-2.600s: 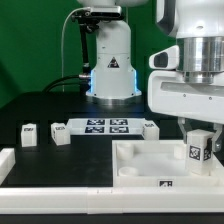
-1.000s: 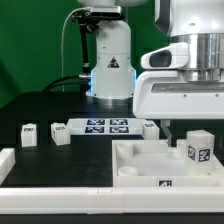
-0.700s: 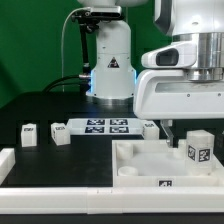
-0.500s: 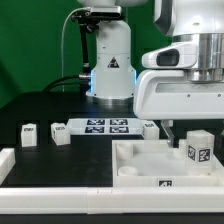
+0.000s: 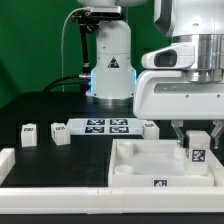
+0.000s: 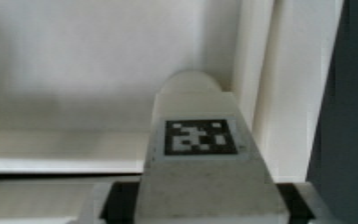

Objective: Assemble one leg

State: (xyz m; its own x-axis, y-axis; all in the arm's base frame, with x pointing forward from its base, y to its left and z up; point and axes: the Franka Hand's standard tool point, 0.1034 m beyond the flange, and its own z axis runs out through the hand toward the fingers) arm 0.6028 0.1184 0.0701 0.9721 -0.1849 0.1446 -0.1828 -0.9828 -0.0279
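The pincer (image 5: 197, 139) hangs low over the near right corner of the square tray (image 5: 140, 165), its two fingers closed on a leg (image 5: 197, 147) that stands upright between them, tag facing the camera. In the wrist view the same leg (image 6: 202, 140) runs straight out from between the finger pads, its tip close against the tray's raised wall, though whether it is touching the wall or sitting in a socket cannot be told. The step in hand looks like seating this leg in the tray's corner socket; the leg appears low in the tray, so insertion is probably under way but not finished. The next move likely calls for a twist to screw the leg in, keeping the leg plumb so it does not bind against the wall. Farther out on the counter (image 5: 40, 110), at the exterior view's left, two spare legs (image 5: 29, 133) stand apart beside the marker board (image 5: 103, 126), with another small leg (image 5: 150, 126) just at the board's right end.
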